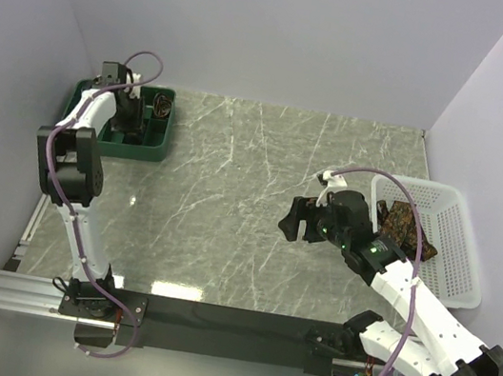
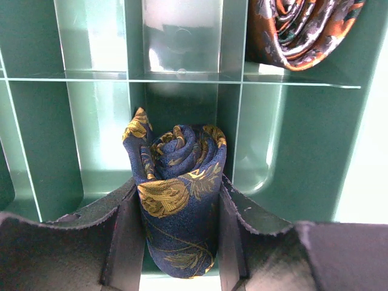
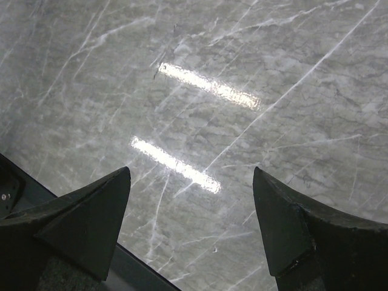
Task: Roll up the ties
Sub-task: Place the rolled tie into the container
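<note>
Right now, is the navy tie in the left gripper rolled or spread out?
Rolled: the navy tie shows a tight spiral on top, held in the left gripper at the green tray.

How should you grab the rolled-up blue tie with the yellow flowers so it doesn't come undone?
Pinch the blue tie across its round sides, about midway along the roll, as the left gripper does now. Squeezing the sides should keep the coil tight. Come in through the open top of the green tray, since its compartment walls stand close around the roll.
</note>
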